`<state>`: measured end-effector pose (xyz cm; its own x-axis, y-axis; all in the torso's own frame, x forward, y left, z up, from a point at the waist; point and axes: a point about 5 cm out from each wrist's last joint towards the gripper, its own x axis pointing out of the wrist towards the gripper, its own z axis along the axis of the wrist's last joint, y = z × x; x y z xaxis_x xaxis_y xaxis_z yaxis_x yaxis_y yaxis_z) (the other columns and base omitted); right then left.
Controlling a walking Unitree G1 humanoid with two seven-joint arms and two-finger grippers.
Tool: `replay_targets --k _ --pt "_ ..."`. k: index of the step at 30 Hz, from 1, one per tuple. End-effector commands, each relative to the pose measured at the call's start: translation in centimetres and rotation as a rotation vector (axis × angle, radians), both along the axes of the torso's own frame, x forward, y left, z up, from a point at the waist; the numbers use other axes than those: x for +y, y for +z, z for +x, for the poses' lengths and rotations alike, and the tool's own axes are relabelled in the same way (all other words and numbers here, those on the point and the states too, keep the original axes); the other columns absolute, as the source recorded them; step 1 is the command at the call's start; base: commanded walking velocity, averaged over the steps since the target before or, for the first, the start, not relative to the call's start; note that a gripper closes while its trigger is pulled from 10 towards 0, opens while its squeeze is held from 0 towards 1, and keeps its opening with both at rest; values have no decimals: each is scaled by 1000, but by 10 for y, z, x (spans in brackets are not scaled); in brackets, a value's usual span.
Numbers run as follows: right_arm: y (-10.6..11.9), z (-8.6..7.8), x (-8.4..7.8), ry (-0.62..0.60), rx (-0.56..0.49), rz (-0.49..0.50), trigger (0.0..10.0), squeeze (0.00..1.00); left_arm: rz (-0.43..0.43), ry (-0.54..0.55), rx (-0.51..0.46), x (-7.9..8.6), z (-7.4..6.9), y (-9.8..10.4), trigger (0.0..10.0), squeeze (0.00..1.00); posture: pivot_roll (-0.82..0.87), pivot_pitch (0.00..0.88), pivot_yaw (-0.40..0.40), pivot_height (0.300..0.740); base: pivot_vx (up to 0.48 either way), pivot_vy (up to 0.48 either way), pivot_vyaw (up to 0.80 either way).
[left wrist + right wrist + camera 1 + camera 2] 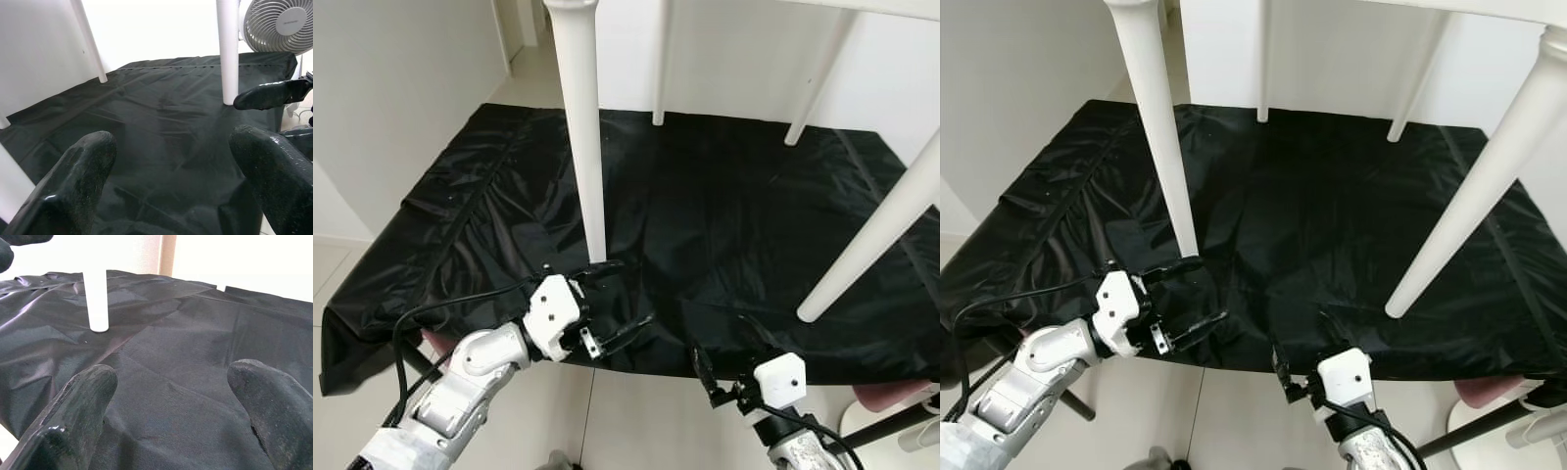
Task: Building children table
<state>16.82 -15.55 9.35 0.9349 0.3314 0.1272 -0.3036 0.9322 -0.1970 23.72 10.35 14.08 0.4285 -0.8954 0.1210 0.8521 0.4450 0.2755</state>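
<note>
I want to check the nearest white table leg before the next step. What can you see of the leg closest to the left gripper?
The near-left table leg is a smooth, round, glossy white leg that looks like painted wood or plastic, tapering toward its foot. It stands nearly upright, its top joining the white table above at the frame edge. Its foot rests on the wrinkled black sheet. The left gripper is open just in front of the foot, with its upper finger close beside the base; contact cannot be told.

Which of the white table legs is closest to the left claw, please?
The near-left leg, whose foot rests on the black sheet just beyond the open left claw; the other three legs stand farther back or right.
</note>
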Motion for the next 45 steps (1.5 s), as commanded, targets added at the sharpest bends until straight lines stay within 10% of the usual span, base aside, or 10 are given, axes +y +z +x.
replay_targets --k 1,29,45 --pt "-4 -1 -1 5 15 6 10000 0 16 -30 -2 1 -2 -2 10000 0 8 49 40 740 0 0 0" --pt "-27 -32 3 252 186 -87 10000 0 119 -221 116 15 -21 -25 10000 0 11 59 28 740 0 0 0" --pt "-59 -47 -21 422 376 -258 10000 0 450 -541 191 46 -58 -42 10000 0 38 57 10 740 0 0 0"
